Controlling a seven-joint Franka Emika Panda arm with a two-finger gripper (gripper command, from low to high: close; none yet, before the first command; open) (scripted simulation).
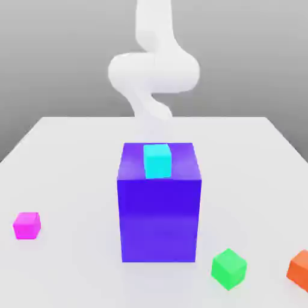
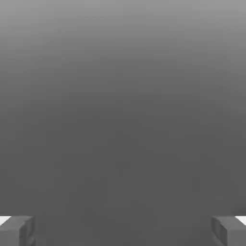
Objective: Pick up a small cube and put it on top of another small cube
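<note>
In the exterior view you see a pale, flat table (image 1: 78, 156) running back to a plain grey wall (image 1: 54, 54). A big blue block (image 1: 159, 210) stands at the middle, with a cyan cube (image 1: 157, 160) resting on its top. The pink cube (image 1: 27, 225) sits on the table at the near left, well apart from the block. A green cube (image 1: 228, 268) lies near right of the block, and an orange cube (image 1: 299, 268) further right at the edge. The white arm (image 1: 153, 72) rises behind the block.

In the hand view your gripper (image 2: 123, 230) is spread wide, its two fingertips (image 2: 17, 230) far apart with nothing between them, against a bare grey ground.
</note>
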